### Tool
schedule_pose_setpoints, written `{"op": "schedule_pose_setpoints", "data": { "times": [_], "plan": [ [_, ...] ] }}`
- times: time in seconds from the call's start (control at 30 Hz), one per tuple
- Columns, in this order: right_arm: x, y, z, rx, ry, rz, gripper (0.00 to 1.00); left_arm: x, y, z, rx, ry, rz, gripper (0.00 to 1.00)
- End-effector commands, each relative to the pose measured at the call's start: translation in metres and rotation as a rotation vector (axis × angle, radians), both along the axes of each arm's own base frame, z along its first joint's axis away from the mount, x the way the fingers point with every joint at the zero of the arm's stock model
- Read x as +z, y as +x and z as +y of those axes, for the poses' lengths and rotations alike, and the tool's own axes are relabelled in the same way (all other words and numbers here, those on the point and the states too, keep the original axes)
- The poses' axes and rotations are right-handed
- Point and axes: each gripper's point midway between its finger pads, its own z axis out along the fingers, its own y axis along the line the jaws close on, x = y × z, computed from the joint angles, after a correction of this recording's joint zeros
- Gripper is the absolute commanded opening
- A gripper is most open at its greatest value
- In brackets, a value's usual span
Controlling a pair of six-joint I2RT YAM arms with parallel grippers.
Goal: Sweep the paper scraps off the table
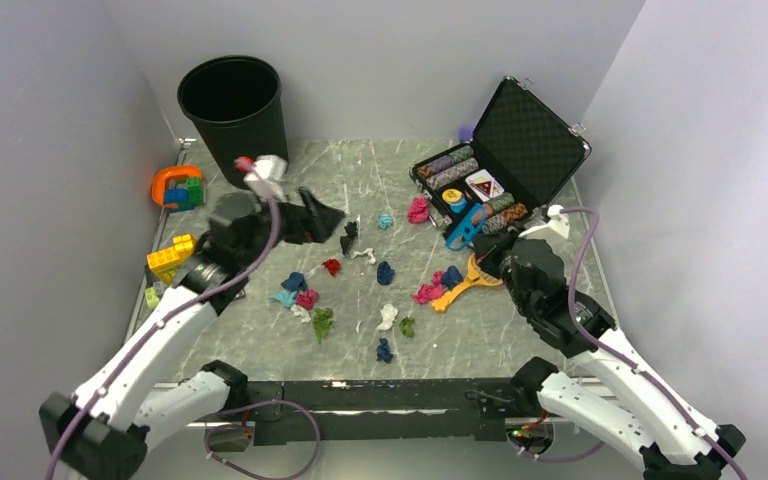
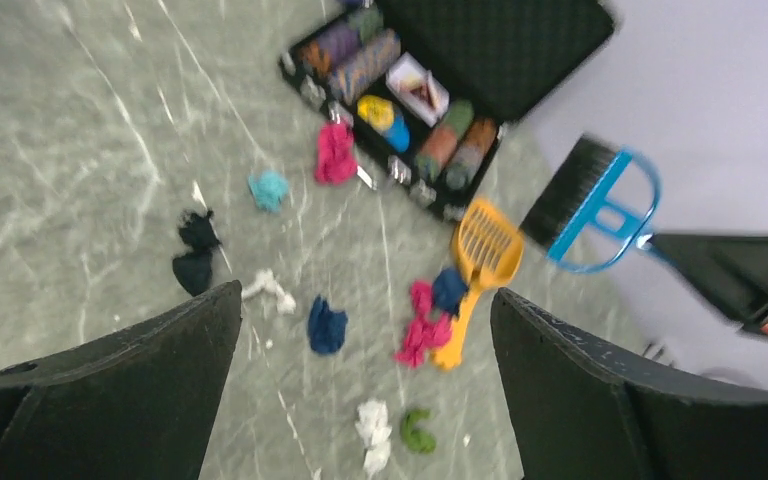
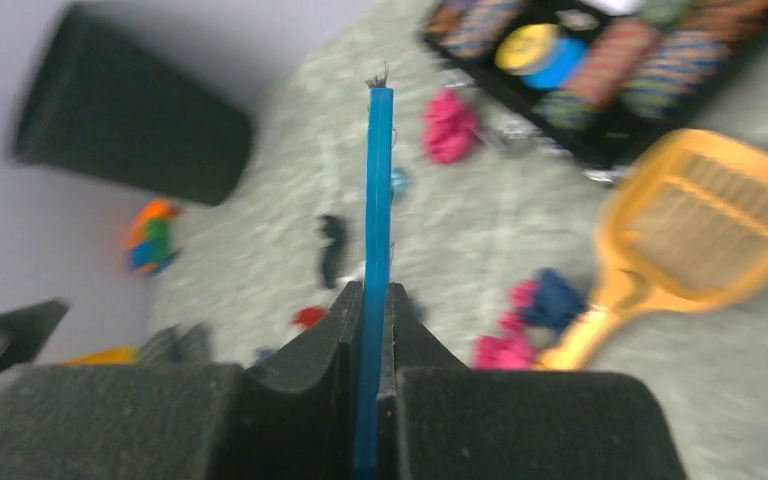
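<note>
Several paper scraps in pink, red, blue, teal, green and white lie across the middle of the table (image 1: 260,345), such as a dark blue one (image 1: 385,272) and a white one (image 1: 388,316). My left gripper (image 1: 326,220) is open and empty, raised above the left-centre. In the left wrist view its open gripper (image 2: 365,330) frames a dark blue scrap (image 2: 326,325), pink scraps (image 2: 420,335) and a white scrap (image 2: 373,430). My right gripper (image 1: 487,250) is shut on the handle of a blue brush (image 1: 465,228), seen edge-on in the right wrist view (image 3: 375,200).
A yellow dustpan (image 1: 465,283) lies at centre right with pink and blue scraps at its handle. An open black case of poker chips (image 1: 500,160) stands at the back right. A black bin (image 1: 232,110) stands at the back left. Toy bricks (image 1: 170,255) lie along the left edge.
</note>
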Motion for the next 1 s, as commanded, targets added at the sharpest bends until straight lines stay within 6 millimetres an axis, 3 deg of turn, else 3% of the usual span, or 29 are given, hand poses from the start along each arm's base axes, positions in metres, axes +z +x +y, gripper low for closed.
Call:
{"op": "schedule_pose_setpoints", "data": {
  "times": [0.0,0.1,0.2,0.23,0.4,0.53,0.63,0.97],
  "plan": [
    [-0.038,-0.022,-0.086,-0.316,-0.302,0.209,0.0,-0.047,-0.005,-0.036,-0.031,0.37,0.032,0.98],
    [-0.036,-0.031,-0.092,-0.307,-0.367,0.269,0.0,-0.051,-0.02,-0.095,-0.174,0.512,-0.055,0.96],
    [-0.029,-0.035,-0.094,-0.277,-0.401,0.302,0.0,-0.069,-0.044,-0.159,-0.365,0.636,-0.116,0.9],
    [-0.027,-0.036,-0.096,-0.272,-0.413,0.306,0.0,-0.071,-0.052,-0.173,-0.413,0.661,-0.136,0.88],
    [-0.02,-0.04,-0.117,-0.333,-0.458,0.312,0.0,-0.119,-0.086,-0.236,-0.631,0.769,-0.145,0.74],
    [-0.017,-0.043,-0.131,-0.399,-0.441,0.292,0.0,-0.148,-0.09,-0.263,-0.697,0.787,-0.086,0.64],
    [-0.013,-0.049,-0.14,-0.442,-0.419,0.269,0.0,-0.16,-0.091,-0.278,-0.737,0.774,-0.08,0.64],
    [-0.006,-0.057,-0.148,-0.46,-0.388,0.22,0.0,-0.194,-0.072,-0.307,-0.779,0.752,-0.006,0.59]
  ]
}}
